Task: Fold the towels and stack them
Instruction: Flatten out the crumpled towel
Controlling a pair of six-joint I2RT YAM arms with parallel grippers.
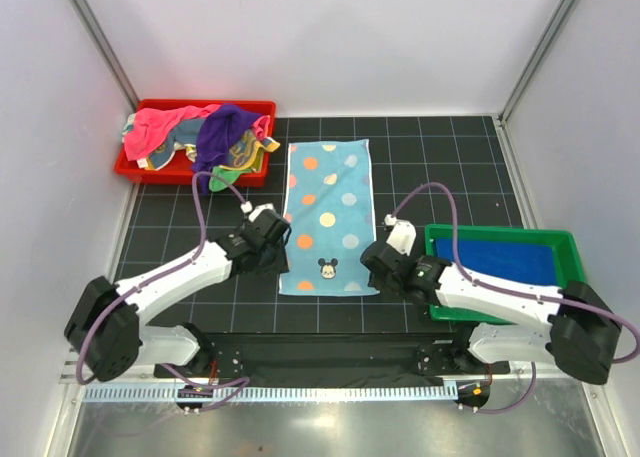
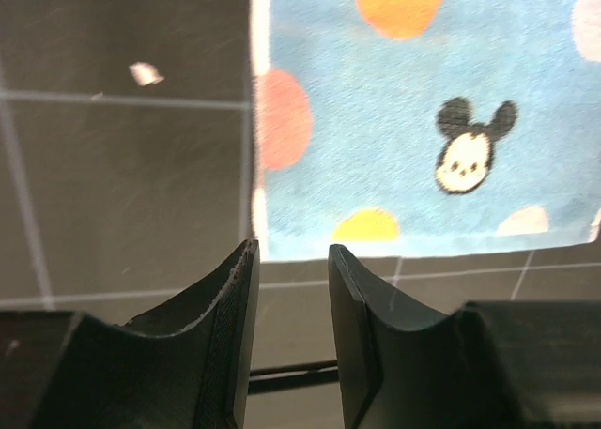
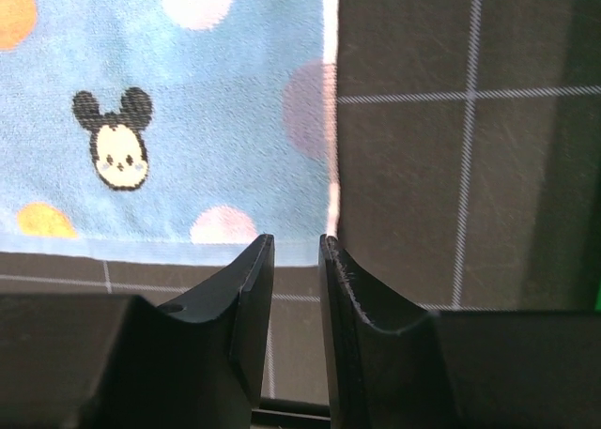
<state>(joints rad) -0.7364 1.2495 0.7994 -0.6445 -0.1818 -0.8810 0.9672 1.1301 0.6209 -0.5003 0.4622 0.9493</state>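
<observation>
a: where is the polka-dot towel (image 1: pixel 325 217) found?
b: it is seen spread flat on the gridded mat (image 1: pixel 440 167), between the two arms, with its long sides running away from the bases. a mouse face (image 1: pixel 326 268) is printed close to its near edge.
a: how is the left gripper (image 2: pixel 291 251) held?
b: it is poised just off the towel's near left corner. its jaws are seen parted with a clear gap. nothing is caught between them, and only the mat is shown through the gap.
a: and the right gripper (image 3: pixel 297 241)?
b: it is placed at the near right corner. a narrower gap is shown between its fingers and no cloth is seen pinched there, so it is taken as released. whether the tips are touching the hem cannot be told.
a: what is seen of the other towels?
b: a royal blue towel (image 1: pixel 500 257) is laid flat in the green tray (image 1: pixel 520 231), beside the right arm. a pink towel (image 1: pixel 160 122) and a purple towel (image 1: pixel 225 132) are heaped unfolded in the red tray (image 1: pixel 250 105) at the far left. some teal-and-yellow cloth (image 1: pixel 245 157) is tangled in with them.
</observation>
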